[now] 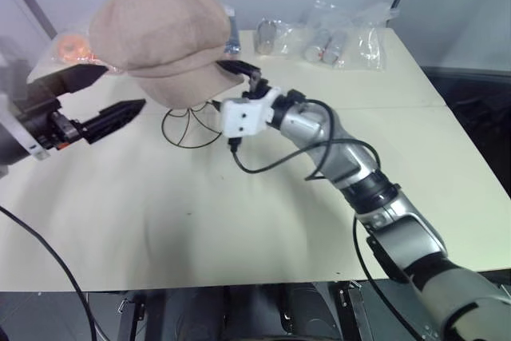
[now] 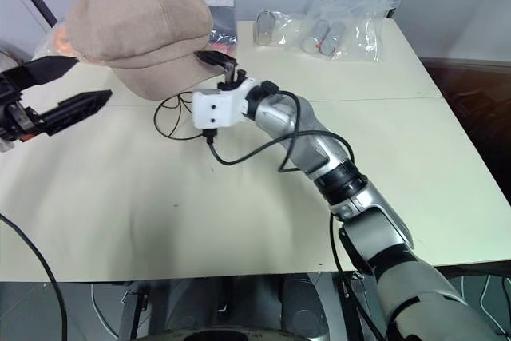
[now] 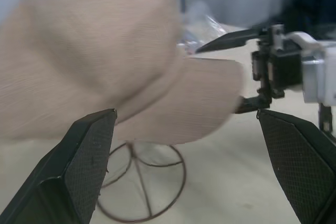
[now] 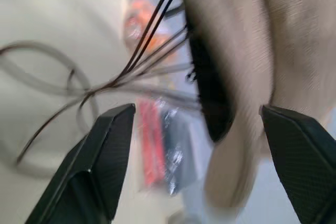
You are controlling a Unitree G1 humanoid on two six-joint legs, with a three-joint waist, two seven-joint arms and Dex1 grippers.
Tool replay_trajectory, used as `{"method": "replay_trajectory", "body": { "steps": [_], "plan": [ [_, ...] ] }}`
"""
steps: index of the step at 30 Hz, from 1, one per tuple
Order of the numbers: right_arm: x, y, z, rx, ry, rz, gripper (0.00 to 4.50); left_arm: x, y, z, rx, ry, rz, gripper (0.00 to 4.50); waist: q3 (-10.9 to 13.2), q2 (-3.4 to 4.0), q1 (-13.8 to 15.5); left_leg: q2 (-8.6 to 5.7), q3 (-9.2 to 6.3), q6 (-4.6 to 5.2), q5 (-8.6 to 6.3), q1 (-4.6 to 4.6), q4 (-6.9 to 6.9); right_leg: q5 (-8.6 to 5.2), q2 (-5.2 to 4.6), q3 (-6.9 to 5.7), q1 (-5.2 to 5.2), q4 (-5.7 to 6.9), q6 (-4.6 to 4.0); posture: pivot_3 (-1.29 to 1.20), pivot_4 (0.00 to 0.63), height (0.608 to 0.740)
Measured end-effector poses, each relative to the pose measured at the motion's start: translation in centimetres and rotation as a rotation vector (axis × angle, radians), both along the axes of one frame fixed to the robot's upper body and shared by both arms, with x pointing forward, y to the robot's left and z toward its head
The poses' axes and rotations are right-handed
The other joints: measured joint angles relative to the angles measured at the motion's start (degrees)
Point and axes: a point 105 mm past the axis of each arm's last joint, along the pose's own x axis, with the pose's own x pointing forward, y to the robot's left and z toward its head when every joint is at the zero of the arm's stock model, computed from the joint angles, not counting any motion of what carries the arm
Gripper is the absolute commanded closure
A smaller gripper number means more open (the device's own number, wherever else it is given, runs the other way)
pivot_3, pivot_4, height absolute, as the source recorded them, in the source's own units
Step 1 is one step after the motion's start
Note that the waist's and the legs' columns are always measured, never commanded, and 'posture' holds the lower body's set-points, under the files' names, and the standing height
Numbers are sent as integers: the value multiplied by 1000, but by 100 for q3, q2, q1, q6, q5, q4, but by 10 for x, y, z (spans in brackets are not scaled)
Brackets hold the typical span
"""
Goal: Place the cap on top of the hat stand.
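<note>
The beige-tan cap [image 1: 160, 33] sits on top of the hat stand, whose dark wire cage shows below it. Below the cap I see the stand's looped wire base [image 1: 192, 129] on the table. My right gripper [image 1: 233, 85] is open at the cap's brim [image 3: 210, 93], one finger above it and one below, with gaps showing. In the right wrist view the cap [image 4: 252, 40] and the stand's wires [image 4: 152, 61] lie between the spread fingers. My left gripper [image 1: 124, 87] is open just left of the cap, holding nothing.
Clear plastic bags with small items [image 1: 335, 37] lie at the back of the cream table [image 1: 239, 221]. An orange item in a bag [image 1: 73, 47] lies at the back left. A black cable [image 1: 271, 167] hangs from my right wrist over the table.
</note>
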Motion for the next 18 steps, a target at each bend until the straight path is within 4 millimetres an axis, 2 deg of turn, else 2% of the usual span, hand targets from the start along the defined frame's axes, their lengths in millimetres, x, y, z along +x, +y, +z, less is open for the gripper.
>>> {"method": "replay_trajectory", "body": {
  "steps": [3, 6, 8, 11, 14, 18],
  "plan": [
    [-4, -34, -5, -32, 38, -22, 513, -2, -17, -3, 95, -23, -59, 0, 0, 0, -5, 0, 3, 0, 0, 1, 0, 0, 3, 0, 1, 0, 0, 0, 150, 740],
    [-13, -63, -7, -51, 115, -24, 513, -1, -34, -10, 263, -79, -90, 0, 2, 0, -16, 1, 16, 1, 0, 2, 0, 0, 7, 0, 3, -1, 0, 0, 150, 740],
    [-16, -82, -7, -20, 220, -42, 2, 1, -42, -17, 381, -127, -92, 0, 3, 2, -26, 2, 19, 2, -1, 3, 0, -1, 9, 1, 3, 0, 0, 0, 150, 740],
    [-23, -108, 2, 123, 509, -55, 2, 14, -52, -28, 616, -273, -49, 0, 9, 13, -6, 3, 19, 3, -1, 3, 0, -1, 11, 1, 5, 1, 0, 0, 150, 740],
    [-42, -124, 23, 250, 774, 8, 2, 36, -69, -26, 645, -450, 24, 0, 13, 19, 77, 3, 17, 8, -4, 3, 12, 0, 11, -3, 15, 0, 0, 0, 150, 740],
    [-64, -124, 70, 376, 905, 132, 2, 59, -86, -30, 714, -591, 82, 0, 16, 12, 131, 5, 18, 12, -6, 0, 16, 0, 16, -2, 11, -3, 0, 0, 150, 740]
  ]
}}
